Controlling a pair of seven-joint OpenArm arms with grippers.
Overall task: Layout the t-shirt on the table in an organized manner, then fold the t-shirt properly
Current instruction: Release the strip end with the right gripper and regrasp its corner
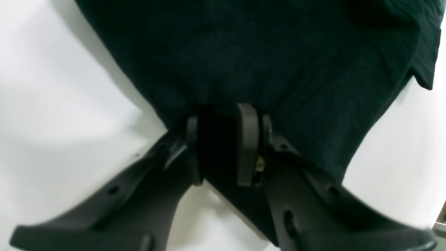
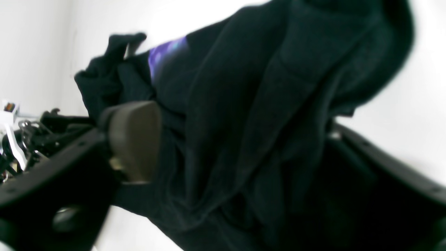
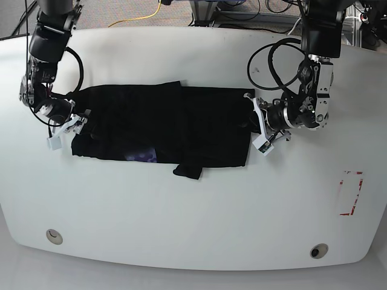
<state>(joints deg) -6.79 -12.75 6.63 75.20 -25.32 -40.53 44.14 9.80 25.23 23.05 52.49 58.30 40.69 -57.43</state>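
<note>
One black t-shirt (image 3: 163, 124) lies spread along one white table (image 3: 193, 205), a robot arm at each end.

One shirt, one table, two grippers: the left gripper (image 1: 223, 143) has its jaws nearly together, pinching the shirt's edge low over the tabletop. The right gripper (image 2: 240, 150) stands wide, with bunched cloth filling the gap between its fingers (image 2: 134, 139); it does not grip yet. A purple print shows there.

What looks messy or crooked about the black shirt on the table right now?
The shirt is a long band, not spread flat. A flap pokes out past its near edge, and the colourful print is half buried in folds. Each end sits in a claw: left claw, right claw.
</note>
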